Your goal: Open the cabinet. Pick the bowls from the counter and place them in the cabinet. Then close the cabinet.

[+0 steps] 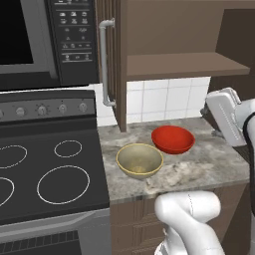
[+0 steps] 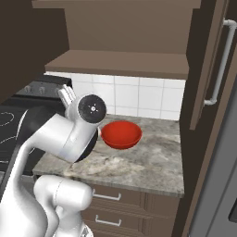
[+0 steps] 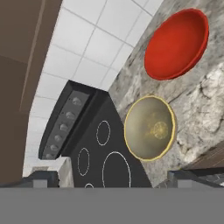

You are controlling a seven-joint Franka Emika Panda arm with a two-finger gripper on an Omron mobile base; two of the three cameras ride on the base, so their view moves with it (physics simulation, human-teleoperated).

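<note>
The cabinet (image 1: 164, 60) is seen standing open above the counter (image 1: 209, 164), its left door (image 1: 117, 60) swung out edge-on with a long silver handle (image 1: 104, 62), and its wooden shelf (image 1: 184, 64) bare. Two bowls are found on the counter below the shelf: the red bowl (image 1: 173, 139) nearer the tiled wall (image 1: 164, 99), the tan bowl (image 1: 140, 160) just beside it, nearer the counter's front edge and the stove (image 1: 50, 169); whether the two rims touch cannot be told. In the left base view both bowls and the microwave (image 1: 45, 40) above the stove are shown. In the right base view the tan bowl is hidden behind the arm, only the red bowl (image 2: 121, 134) being exposed on the counter, and the cabinet's right door (image 2: 208, 65) with its handle (image 2: 221, 60) is shown. In the hand view both bowls are seen from above, the tan bowl (image 3: 150, 127) lying between the stove (image 3: 105, 148) and the red bowl (image 3: 176, 44). The pincer (image 3: 109, 179) is held wide and empty, above the counter and well apart from both bowls, the tan bowl being the closer to it
</note>
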